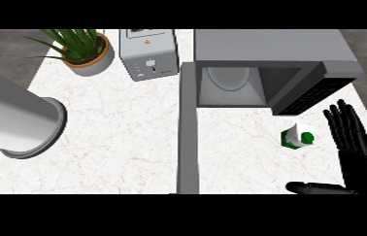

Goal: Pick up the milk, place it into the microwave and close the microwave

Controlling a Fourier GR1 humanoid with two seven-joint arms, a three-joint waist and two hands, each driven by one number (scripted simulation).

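Observation:
A small white milk carton (297, 137) with a green cap and green base stands on the counter, just in front of the microwave's right side. The grey microwave (272, 50) sits at the back right with its cavity showing, and its door (188, 128) swings out towards me on the left. My right hand (349, 143) is at the right edge, just right of the carton, with straight fingers and the thumb stretched along the bottom. It does not touch the carton. My left hand is out of the picture.
A grey toaster (149, 55) stands at the back, left of the microwave. A potted plant (84, 50) is at the back left. A large grey cylinder (25, 121) leans in from the left edge. The white marble counter (114, 147) runs between them.

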